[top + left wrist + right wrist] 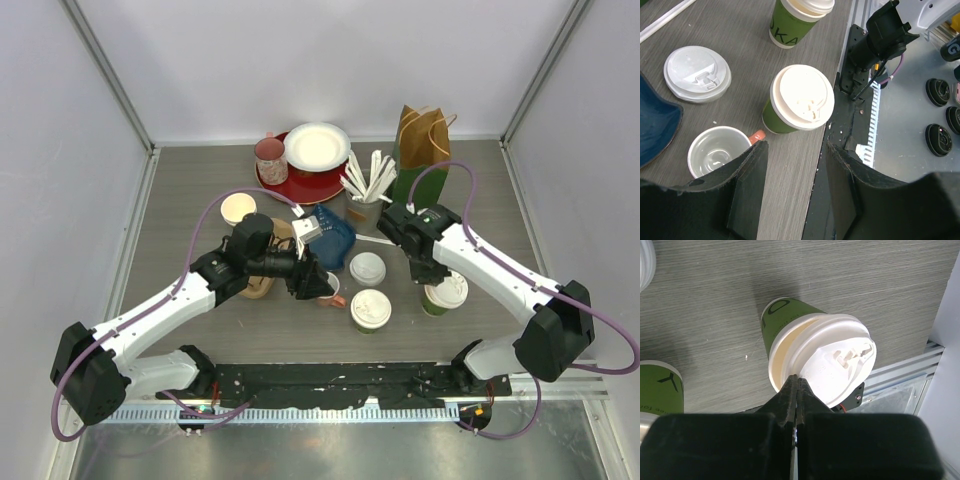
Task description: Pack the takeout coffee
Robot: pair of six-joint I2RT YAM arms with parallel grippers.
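**Right gripper pinching a lid over a green cup, left gripper hanging open**

One small green paper cup with its white lid fully on [370, 310] is standing near the front middle of the grey wood-look table [180, 200]. All places below are given from this closed cup, as the top camera is seeing them.

Just to its right, a second small green paper cup [776, 315] is standing upright. A round white plastic sip lid [840, 357] is lying tilted across its mouth, so the cream-white inside is showing on one side. The right gripper [796, 385] is clenched, its two fingers pressed together on the near rim of this lid.

Just behind the closed cup, a loose white plastic lid [367, 268] is lying flat on the table. Just to the left, a white ceramic mug with a pink handle [717, 150] is standing empty. The left gripper [795, 150] is hanging over the mug's side with its fingers spread apart, gripping nothing.

Far to the left and behind, a third green paper cup without a lid [238, 208] is standing. Well behind and a little to the right, a brown paper bag with handles [420, 135] is standing upright.

Only parts of the print are readable. The left wrist camera is showing "KA" on the second cup. The right wrist camera is showing "O" on the second cup and "Y" on the closed cup.
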